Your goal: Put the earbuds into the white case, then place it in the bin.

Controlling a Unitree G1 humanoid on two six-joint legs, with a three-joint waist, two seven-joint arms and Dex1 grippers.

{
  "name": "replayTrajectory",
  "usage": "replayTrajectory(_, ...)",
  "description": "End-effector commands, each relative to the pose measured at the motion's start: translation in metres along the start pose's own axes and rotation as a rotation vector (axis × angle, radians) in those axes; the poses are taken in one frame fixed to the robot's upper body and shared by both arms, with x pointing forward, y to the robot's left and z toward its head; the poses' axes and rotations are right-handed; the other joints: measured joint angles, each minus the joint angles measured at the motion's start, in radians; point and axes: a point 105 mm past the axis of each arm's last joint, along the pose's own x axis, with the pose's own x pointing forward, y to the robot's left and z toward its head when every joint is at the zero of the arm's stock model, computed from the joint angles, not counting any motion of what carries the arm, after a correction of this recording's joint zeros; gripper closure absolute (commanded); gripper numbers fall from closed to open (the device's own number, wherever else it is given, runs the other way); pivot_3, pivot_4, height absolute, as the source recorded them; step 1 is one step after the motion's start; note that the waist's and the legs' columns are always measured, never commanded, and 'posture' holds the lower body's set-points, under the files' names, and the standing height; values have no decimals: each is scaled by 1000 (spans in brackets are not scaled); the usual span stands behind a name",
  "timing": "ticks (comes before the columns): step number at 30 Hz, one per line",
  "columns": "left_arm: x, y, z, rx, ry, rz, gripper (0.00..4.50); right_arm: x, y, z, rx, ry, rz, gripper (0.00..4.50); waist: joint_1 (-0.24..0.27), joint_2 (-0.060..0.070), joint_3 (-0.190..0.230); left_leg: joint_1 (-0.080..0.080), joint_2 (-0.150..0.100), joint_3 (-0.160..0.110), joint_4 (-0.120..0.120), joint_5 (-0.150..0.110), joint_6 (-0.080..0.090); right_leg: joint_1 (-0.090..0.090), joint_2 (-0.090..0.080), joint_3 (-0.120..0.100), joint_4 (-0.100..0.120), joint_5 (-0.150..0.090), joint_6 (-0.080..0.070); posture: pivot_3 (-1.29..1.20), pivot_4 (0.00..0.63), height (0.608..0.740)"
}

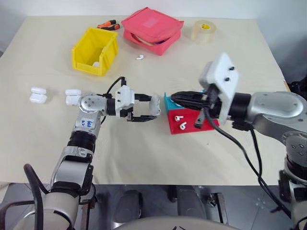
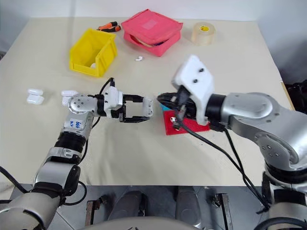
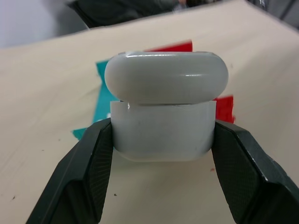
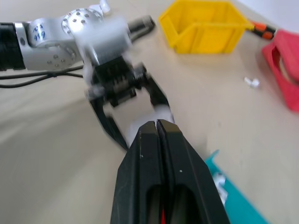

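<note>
Left wrist view: your left gripper (image 3: 163,135) has its jaws clamped on the white case (image 3: 164,105), one black finger on each side of the base, lid sitting slightly raised on top.
Left gripper from the head: you see it (image 1: 152,109) pointing across to the right, case at its tip, raised just beside the trays.
Right gripper: your jaws (image 4: 157,127) are pressed flat together, nothing visible between them, and they point straight at the held case.
Gap between grippers: close, tip nearly facing tip; you cannot tell whether they touch.
Trays: red tray (image 1: 192,125) and teal tray (image 1: 169,101) lie right under your right gripper on the surface (image 1: 153,153).
Earbuds: two white earbuds (image 1: 180,121) lie in the red tray; one more earbud (image 1: 139,57) lies loose on the surface between the bin and the pink pouch.
Bin: yellow bin (image 1: 84,53) stands at the far left of the surface, well apart from both grippers.
Spare cases: one rests at the left edge, another just behind your left wrist.
Pink pouch: pink pouch (image 1: 152,29) sits at the far side, unzipped.
Tape roll: tape roll (image 1: 203,31) rests to the right of the pouch.
Orange-handled tools: orange-handled tools (image 1: 107,24) lie behind the bin.
</note>
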Motion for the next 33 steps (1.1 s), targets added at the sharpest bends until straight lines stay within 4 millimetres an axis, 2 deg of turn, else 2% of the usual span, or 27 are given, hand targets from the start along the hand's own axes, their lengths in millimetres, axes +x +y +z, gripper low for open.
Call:
replayTrajectory(1,3,7,7,31,-6,15,1723,14,7,6,-24,-6,24,4457,0,0,0,0,0,0,0,0,0,0,0,0,0,0,0,0,150,740)
replayTrajectory(6,6,7,15,45,-41,20,1723,34,10,-9,-61,69,58,4457,3,0,0,-1,-1,0,0,0,0,0,-1,-2,0,0,0,0,150,740)
replayTrajectory(15,5,-5,24,52,-106,15,1723,48,-7,-13,-112,60,53,4457,-3,0,0,-1,0,0,0,0,0,0,0,-2,0,0,0,0,150,740)
replayTrajectory(19,-3,-5,27,45,-115,54,1723,39,-23,-24,-119,107,20,4457,-1,0,0,-1,0,1,1,0,0,-1,0,-2,0,0,0,0,150,740)
replayTrajectory(23,-11,0,28,28,-119,115,1723,21,-30,-36,-114,159,15,4457,4,0,0,-2,0,0,1,0,0,0,-1,-2,0,0,0,0,150,740)
replayTrajectory(28,-17,3,28,17,-114,162,1723,9,-41,-47,-107,202,-21,4457,1,0,0,-1,0,0,1,0,0,-1,-1,-3,0,0,0,0,150,740)
replayTrajectory(30,-18,2,26,10,-109,169,1723,6,-49,-46,-106,195,-57,4457,-1,0,0,-1,0,0,1,0,0,-1,-1,-3,0,0,0,0,150,740)
replayTrajectory(33,-18,1,25,2,-107,173,1723,6,-55,-32,-104,130,-70,4457,-1,0,0,-1,0,1,1,0,0,-1,-1,-3,0,0,0,0,150,740)
